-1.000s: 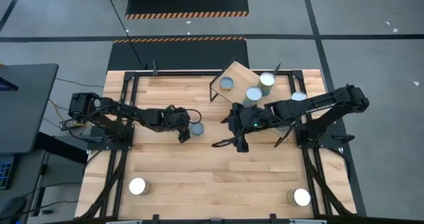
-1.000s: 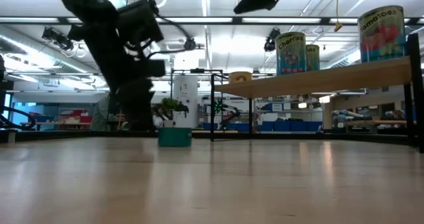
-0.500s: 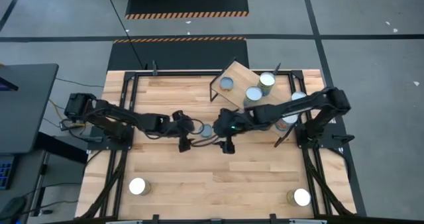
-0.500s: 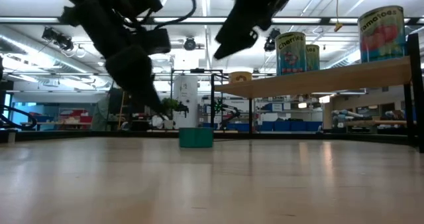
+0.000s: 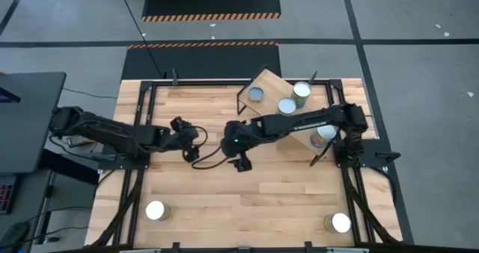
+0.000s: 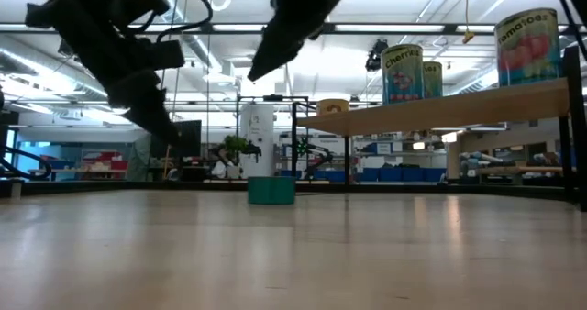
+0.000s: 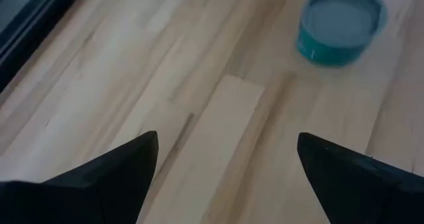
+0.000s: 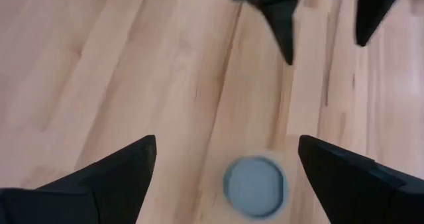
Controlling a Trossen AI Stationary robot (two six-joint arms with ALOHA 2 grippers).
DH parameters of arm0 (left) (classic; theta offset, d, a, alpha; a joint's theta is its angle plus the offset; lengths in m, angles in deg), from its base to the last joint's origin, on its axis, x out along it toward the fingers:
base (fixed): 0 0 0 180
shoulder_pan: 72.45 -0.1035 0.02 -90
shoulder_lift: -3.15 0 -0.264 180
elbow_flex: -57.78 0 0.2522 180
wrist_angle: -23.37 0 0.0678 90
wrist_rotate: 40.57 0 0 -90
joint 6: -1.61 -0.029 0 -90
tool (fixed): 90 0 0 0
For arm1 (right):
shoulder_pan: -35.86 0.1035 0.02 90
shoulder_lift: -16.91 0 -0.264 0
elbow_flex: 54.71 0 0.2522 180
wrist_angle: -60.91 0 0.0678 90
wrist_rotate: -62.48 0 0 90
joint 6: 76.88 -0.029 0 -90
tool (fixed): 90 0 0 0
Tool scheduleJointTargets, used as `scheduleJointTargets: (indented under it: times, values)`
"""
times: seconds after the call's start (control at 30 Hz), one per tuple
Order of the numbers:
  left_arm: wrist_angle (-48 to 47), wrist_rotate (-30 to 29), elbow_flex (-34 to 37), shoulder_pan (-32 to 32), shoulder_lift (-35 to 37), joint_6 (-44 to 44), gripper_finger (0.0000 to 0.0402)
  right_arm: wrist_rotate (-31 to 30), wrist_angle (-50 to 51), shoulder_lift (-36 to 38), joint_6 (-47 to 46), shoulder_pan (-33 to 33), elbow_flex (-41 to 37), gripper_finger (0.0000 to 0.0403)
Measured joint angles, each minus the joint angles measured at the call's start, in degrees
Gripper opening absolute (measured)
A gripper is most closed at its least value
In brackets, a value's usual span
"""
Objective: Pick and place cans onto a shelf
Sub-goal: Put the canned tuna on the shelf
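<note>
A small teal can [image 6: 271,190] with a bluish top stands upright on its base on the plank table; it shows in the left wrist view [image 7: 341,25] and the right wrist view [image 8: 255,186]. My right gripper [image 5: 238,154] hangs open above it, clear of it, and hides it from above. My left gripper [image 5: 193,150] is open and empty to the can's left, raised off the table. The shelf [image 5: 278,88], a light-wood board on a black frame, stands at the far right and carries several cans [image 5: 286,105].
One can [image 5: 156,210] stands at the near left corner and another can [image 5: 340,223] at the near right corner. In the low view the shelf board [image 6: 440,108] is raised at the right with labelled cans [image 6: 527,44] on it. Black frame rails border the table.
The teal can first shifted a short way toward the table's right beside my left gripper, then stood still. My left gripper has drawn back toward the left edge and risen. My right gripper has moved toward the table's left, from beside the shelf to above the can.
</note>
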Motion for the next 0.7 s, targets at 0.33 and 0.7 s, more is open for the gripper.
scheduleJointTargets:
  times: [0.33,0.7]
  values:
    - [4.7,-0.1,4.9,0.0,2.8,3.7,0.0368,0.4,-2.1,-8.7,-0.1,-4.6,1.7,0.0393]
    - [7.4,-0.5,4.9,0.0,2.7,2.8,0.0368,4.4,2.6,-15.2,-5.3,-8.5,1.6,0.0393]
